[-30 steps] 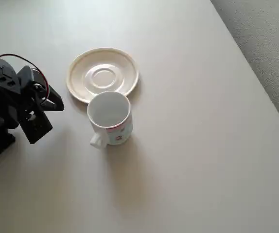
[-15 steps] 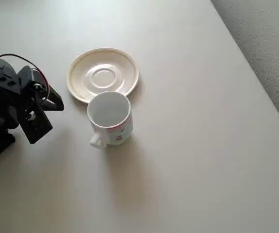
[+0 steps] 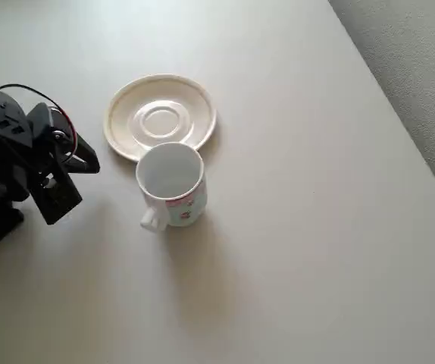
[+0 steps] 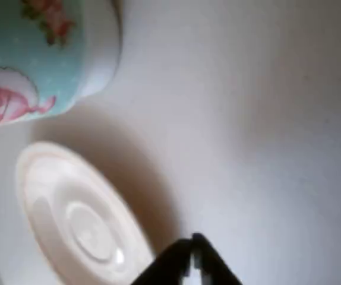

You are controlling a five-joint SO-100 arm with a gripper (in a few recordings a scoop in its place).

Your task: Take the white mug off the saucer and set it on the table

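The white mug (image 3: 171, 184) is sitting upright on the counter (image 3: 308, 227), off the saucer (image 3: 160, 117) and just beside its near rim. In the overhead view the mug's far edge is overlapping the rim in the picture, so whether the two are touching cannot be told. The saucer's centre well is lying bare. Judged from this, the main part of the task is looking done: the mug is off the saucer and resting on the counter, and nothing is gripping it. What is left seems to be only for the arm to be moving clear.

The gripper (image 3: 87, 158) is hanging at the left of the overhead view, well apart from the mug and level with the saucer's left edge, with nothing between its fingers. In the wrist view the gripper (image 4: 191, 256) is showing at the bottom edge with its two dark tips pressed together, so the fingers are looking clenched and empty.

The mug is small and white, its open mouth facing up and showing an empty inside. Its loop handle is pointing to the near left. In the wrist view the mug (image 4: 37, 56) is showing a pale green panel with pink print on its side, blurred by closeness.
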